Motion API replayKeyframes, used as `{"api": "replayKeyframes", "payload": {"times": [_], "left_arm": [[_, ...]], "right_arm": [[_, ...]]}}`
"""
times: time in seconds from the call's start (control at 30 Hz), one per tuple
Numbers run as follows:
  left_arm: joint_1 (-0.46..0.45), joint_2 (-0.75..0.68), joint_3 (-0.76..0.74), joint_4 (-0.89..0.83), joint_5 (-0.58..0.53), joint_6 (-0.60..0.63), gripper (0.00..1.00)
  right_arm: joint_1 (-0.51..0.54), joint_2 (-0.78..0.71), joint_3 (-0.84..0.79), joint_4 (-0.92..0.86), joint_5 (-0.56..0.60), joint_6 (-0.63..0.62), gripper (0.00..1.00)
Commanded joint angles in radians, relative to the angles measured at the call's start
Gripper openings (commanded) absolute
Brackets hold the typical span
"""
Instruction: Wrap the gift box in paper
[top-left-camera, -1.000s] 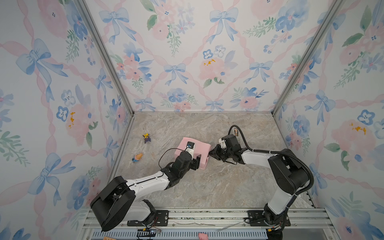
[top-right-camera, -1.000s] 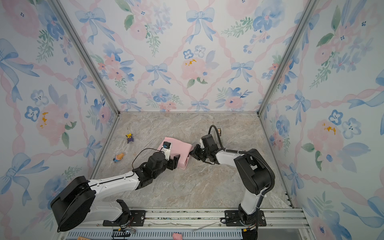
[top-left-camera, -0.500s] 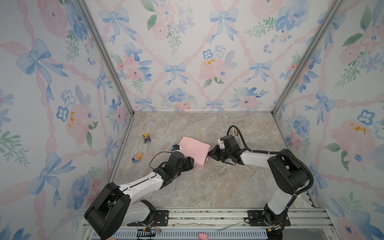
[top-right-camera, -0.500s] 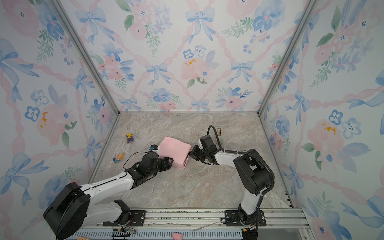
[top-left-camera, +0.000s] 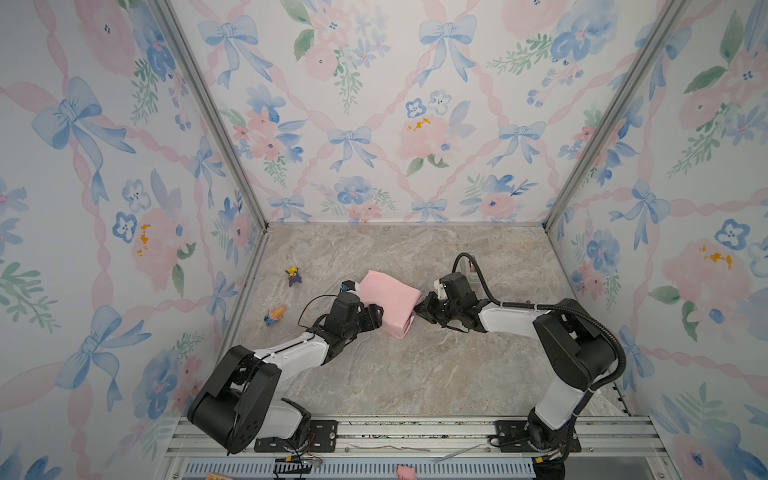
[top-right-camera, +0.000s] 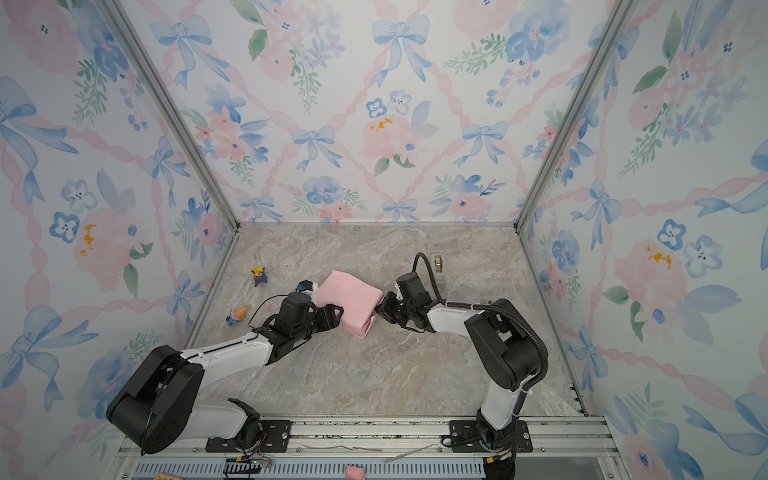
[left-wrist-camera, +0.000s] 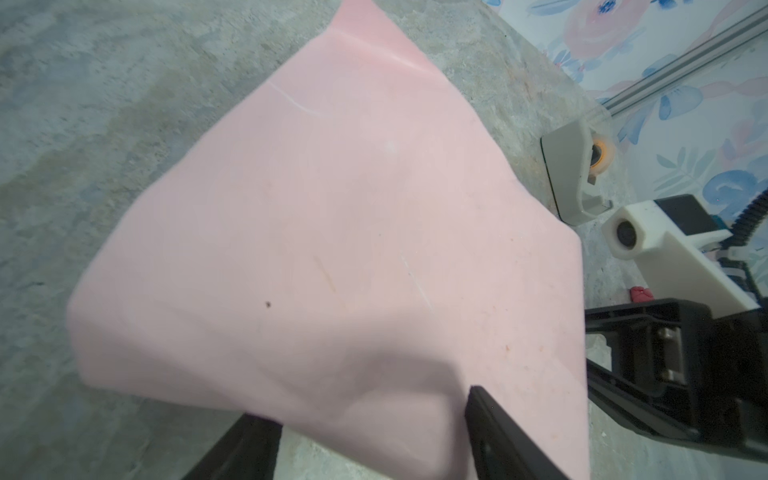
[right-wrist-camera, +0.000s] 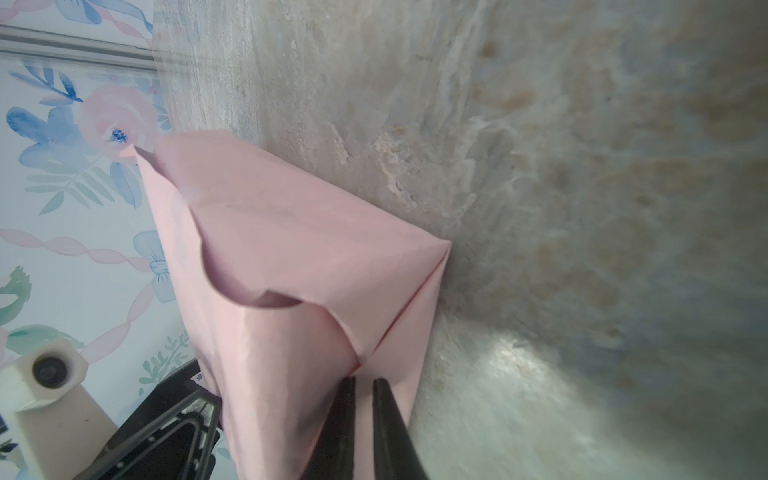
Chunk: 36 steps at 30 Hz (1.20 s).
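Both top views: the paper (top-left-camera: 388, 300) is folded pink side out into a boxy bundle sitting about mid-table (top-left-camera: 415, 374). The box is hidden inside it, can't see any of it. The left claw (top-left-camera: 375, 312) is at the bundle's near-left edge and the right claw (top-left-camera: 419, 309) is at its right end, so they're on opposite sides of it. A purple-and-yellow toy (top-left-camera: 294, 276) and an orange toy (top-left-camera: 275, 314) sit off to the left, well apart from the bundle. A tape dispenser (top-right-camera: 438, 266) stands behind the right arm.

Left wrist: the paper (left-wrist-camera: 332, 249) fills most of the shot, lightly creased. The left claw (left-wrist-camera: 365, 405) has its jaws spread wide with a corner of the bundle drooping between them. One finger (left-wrist-camera: 498, 436) lies over the paper, the other (left-wrist-camera: 245, 449) pokes out from under it. Can't tell if they're actually pressing on it. The tape dispenser (left-wrist-camera: 573, 174) is on the table past the bundle.

Right wrist: the right claw (right-wrist-camera: 363, 380) is nearly closed, just a thin slit, pinching the paper (right-wrist-camera: 291, 249) at the end where the folded flaps meet. One flap gapes a bit.
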Motion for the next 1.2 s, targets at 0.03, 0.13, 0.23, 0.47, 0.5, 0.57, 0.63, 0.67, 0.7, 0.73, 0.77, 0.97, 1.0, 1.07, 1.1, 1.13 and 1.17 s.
{"api": "replayKeyframes", "payload": {"times": [0.03, 0.13, 0.23, 0.47, 0.5, 0.57, 0.63, 0.67, 0.7, 0.73, 0.77, 0.97, 1.0, 1.07, 1.1, 1.13, 1.17], "left_arm": [[0.013, 0.065, 0.077, 0.042, 0.054, 0.124, 0.72], [0.015, 0.089, 0.105, 0.041, 0.058, 0.181, 0.72], [0.016, 0.062, 0.103, 0.040, 0.051, 0.260, 0.74], [-0.044, -0.107, 0.034, 0.039, -0.071, 0.597, 0.82], [-0.061, -0.126, 0.025, 0.039, -0.090, 0.647, 0.82], [-0.095, -0.160, 0.006, 0.041, -0.121, 0.761, 0.83], [-0.121, -0.174, -0.004, 0.039, -0.091, 0.848, 0.84], [-0.134, -0.172, -0.005, 0.040, -0.064, 0.902, 0.84], [-0.148, -0.163, -0.004, 0.039, -0.052, 0.943, 0.84], [-0.166, -0.148, -0.002, 0.040, -0.046, 0.990, 0.84], [-0.191, -0.126, 0.001, 0.039, -0.051, 1.034, 0.85], [-0.285, 0.046, 0.072, 0.055, -0.180, 1.176, 0.98], [-0.294, 0.065, 0.078, 0.069, -0.205, 1.187, 0.98], [-0.305, 0.104, 0.073, 0.136, -0.257, 1.206, 0.98], [-0.307, 0.116, 0.074, 0.157, -0.277, 1.209, 0.98], [-0.307, 0.132, 0.078, 0.182, -0.297, 1.211, 0.98], [-0.309, 0.141, 0.083, 0.202, -0.310, 1.214, 0.98]], "right_arm": [[0.024, -0.023, -0.022, 0.023, 0.034, 0.026, 0.13], [0.030, -0.020, -0.027, 0.036, 0.043, 0.037, 0.13], [0.030, -0.026, -0.039, 0.045, 0.053, 0.045, 0.13], [0.025, -0.045, -0.039, 0.027, 0.065, 0.031, 0.13], [0.024, -0.046, -0.038, 0.028, 0.065, 0.031, 0.13], [0.024, -0.046, -0.039, 0.027, 0.065, 0.029, 0.13], [0.023, -0.045, -0.039, 0.027, 0.062, 0.029, 0.13], [0.023, -0.042, -0.039, 0.029, 0.061, 0.029, 0.13], [0.023, -0.043, -0.039, 0.029, 0.060, 0.029, 0.13], [0.023, -0.044, -0.039, 0.028, 0.060, 0.028, 0.13], [0.023, -0.044, -0.040, 0.029, 0.060, 0.027, 0.13], [0.021, -0.047, -0.041, 0.025, 0.062, 0.026, 0.13], [0.021, -0.047, -0.043, 0.023, 0.062, 0.025, 0.13], [0.020, -0.050, -0.044, 0.021, 0.063, 0.022, 0.13], [0.020, -0.050, -0.044, 0.020, 0.063, 0.023, 0.13], [0.020, -0.051, -0.045, 0.021, 0.063, 0.023, 0.13], [0.019, -0.050, -0.044, 0.021, 0.064, 0.022, 0.13]]}}
